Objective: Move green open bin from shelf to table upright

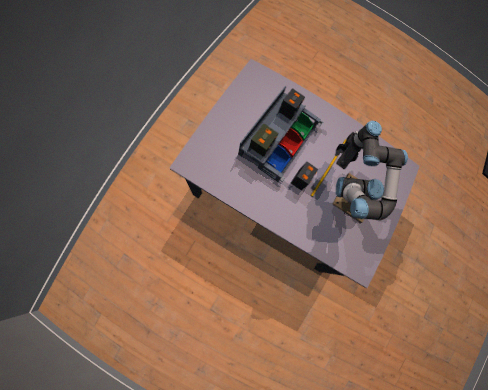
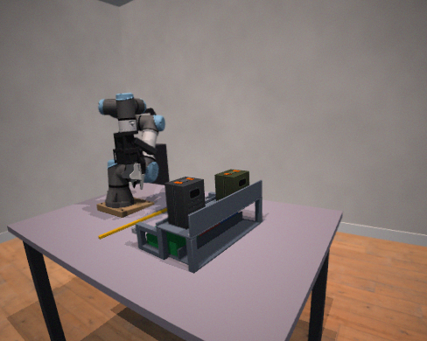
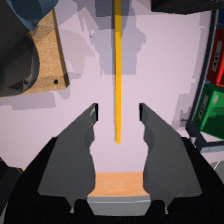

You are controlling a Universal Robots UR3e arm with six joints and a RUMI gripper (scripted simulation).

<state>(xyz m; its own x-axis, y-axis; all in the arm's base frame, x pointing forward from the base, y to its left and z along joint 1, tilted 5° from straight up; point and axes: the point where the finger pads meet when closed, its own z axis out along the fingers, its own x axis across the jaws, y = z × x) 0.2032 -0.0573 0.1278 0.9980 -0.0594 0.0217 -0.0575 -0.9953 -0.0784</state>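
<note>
The green open bin (image 1: 302, 126) (image 2: 175, 246) (image 3: 214, 111) stands in the front row at one end of the grey shelf (image 2: 227, 214), beside the red bin. The parts inside it cannot be made out. My gripper (image 2: 136, 185) (image 3: 118, 104) is open part way, with nothing between its fingers. It points down and hangs above the table (image 1: 224, 105) (image 2: 270, 280) (image 3: 165, 75), between the robot's base and the shelf, to one side of the green bin. In the wrist view a yellow stick shows between the fingertips, but it lies on the table well below them.
The yellow stick (image 1: 325, 175) (image 2: 132, 224) (image 3: 118, 75) lies between base and shelf. A dark box (image 1: 304, 176) stands near its far end. The red bin (image 1: 291, 142) and blue bin (image 1: 278, 160) share the front row. A dark box (image 2: 185, 201) and an olive box (image 2: 232, 185) stand on the shelf's top.
</note>
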